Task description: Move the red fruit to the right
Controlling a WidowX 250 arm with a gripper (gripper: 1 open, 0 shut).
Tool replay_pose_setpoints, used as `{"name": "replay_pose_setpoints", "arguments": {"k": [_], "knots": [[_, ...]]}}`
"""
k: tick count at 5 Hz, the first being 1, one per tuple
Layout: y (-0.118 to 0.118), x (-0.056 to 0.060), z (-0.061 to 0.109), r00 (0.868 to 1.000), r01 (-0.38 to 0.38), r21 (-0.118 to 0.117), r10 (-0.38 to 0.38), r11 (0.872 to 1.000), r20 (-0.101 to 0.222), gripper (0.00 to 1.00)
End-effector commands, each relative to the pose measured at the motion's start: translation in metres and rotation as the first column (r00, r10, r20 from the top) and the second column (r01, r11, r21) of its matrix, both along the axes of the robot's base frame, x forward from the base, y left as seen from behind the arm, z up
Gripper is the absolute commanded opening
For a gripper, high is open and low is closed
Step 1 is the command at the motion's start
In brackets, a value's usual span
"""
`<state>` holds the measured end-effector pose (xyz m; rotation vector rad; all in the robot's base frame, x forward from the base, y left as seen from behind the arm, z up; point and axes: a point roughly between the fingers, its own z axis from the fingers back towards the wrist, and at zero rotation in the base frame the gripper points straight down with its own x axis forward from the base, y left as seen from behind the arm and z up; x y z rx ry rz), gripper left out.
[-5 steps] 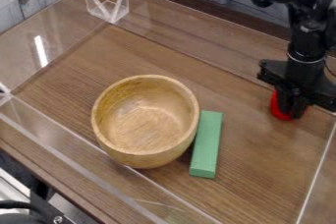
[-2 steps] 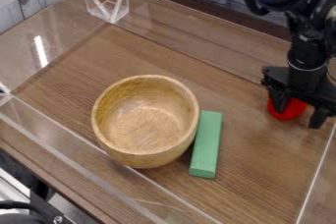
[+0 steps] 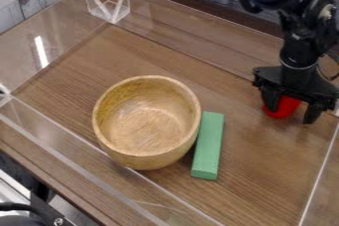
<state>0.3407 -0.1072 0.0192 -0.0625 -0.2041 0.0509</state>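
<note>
The red fruit (image 3: pixel 279 107) rests on the wooden table at the right side, small and bright red, partly hidden by the gripper. My black gripper (image 3: pixel 291 108) points down over it with its fingers spread wide, one finger (image 3: pixel 267 101) on the left of the fruit and the other on its right. The fingers stand apart from the fruit, so the gripper is open and holds nothing. The fruit's green cap is hidden.
A round wooden bowl (image 3: pixel 114 103) sits left of centre. A flat green block (image 3: pixel 209 144) lies against its right side. Clear acrylic walls (image 3: pixel 40 52) ring the table, with the right wall close beside the gripper.
The gripper was open over the red fruit a second ago. Its fingers are still spread apart, with the fruit on the table. The hand has rolled slightly.
</note>
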Motion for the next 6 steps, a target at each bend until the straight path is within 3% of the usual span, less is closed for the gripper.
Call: {"name": "replay_pose_setpoints", "arguments": {"k": [1, 2, 3, 4, 5, 6], "knots": [[0.025, -0.011, 0.014, 0.998, -0.057, 0.022, 0.058, 0.998, -0.027, 1.0], [0.034, -0.012, 0.023, 0.997, -0.069, 0.02, 0.07, 0.997, -0.038, 1.0], [0.04, -0.01, 0.046, 0.996, -0.087, 0.013, 0.087, 0.996, -0.014, 1.0], [0.049, -0.016, 0.07, 0.996, -0.085, -0.005, 0.085, 0.996, 0.026, 1.0], [0.056, -0.022, 0.068, 0.997, -0.069, -0.001, 0.069, 0.998, 0.035, 0.0], [0.058, -0.028, 0.065, 0.997, -0.062, -0.001, 0.062, 0.998, 0.041, 1.0]]}}
